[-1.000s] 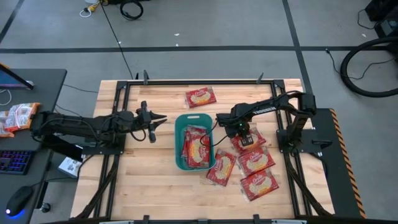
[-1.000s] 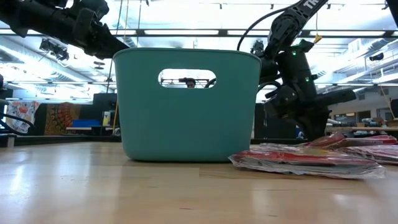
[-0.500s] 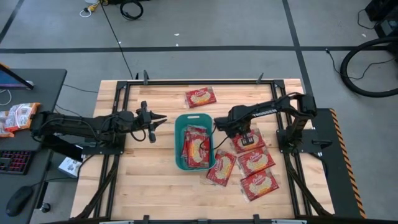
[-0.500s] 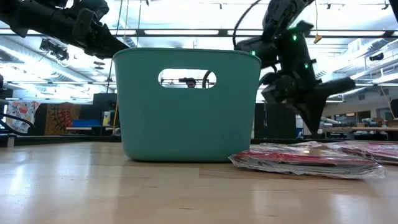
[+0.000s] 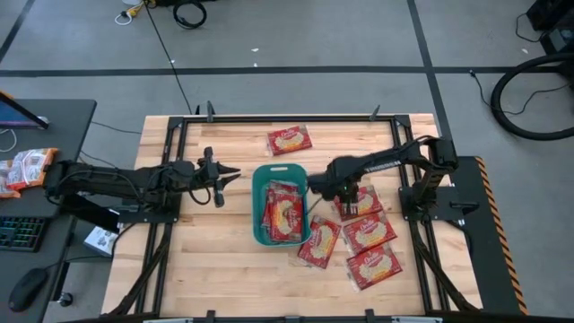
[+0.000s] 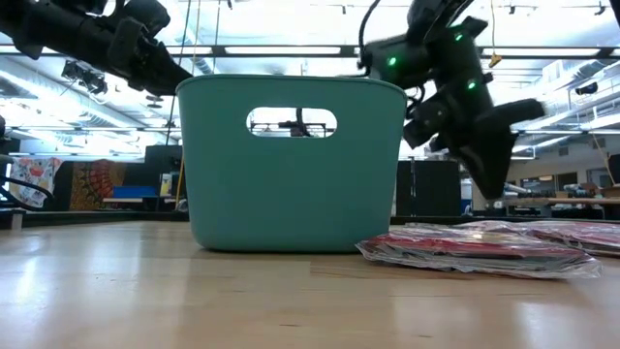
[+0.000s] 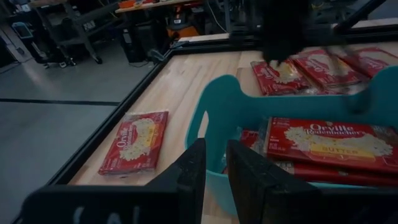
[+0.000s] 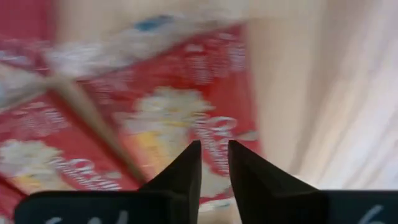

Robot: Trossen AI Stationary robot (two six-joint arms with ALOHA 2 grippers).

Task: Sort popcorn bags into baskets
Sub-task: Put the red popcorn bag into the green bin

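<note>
Several popcorn bags (image 5: 285, 208) already lie in the teal basket (image 5: 259, 229), four more overlap on the table just beside the basket's right side (image 5: 369, 233), and one sits alone beyond its far end (image 5: 289, 139). They look flat, light, glossy and probably slippery, so pinching a free edge or corner seems safer than pressing on the slick face. Right gripper (image 5: 345, 192) hovers over the loose bags, jaws nearly together and empty; left gripper (image 5: 228, 173) waits beside the basket, jaws likewise almost closed and empty.
</note>
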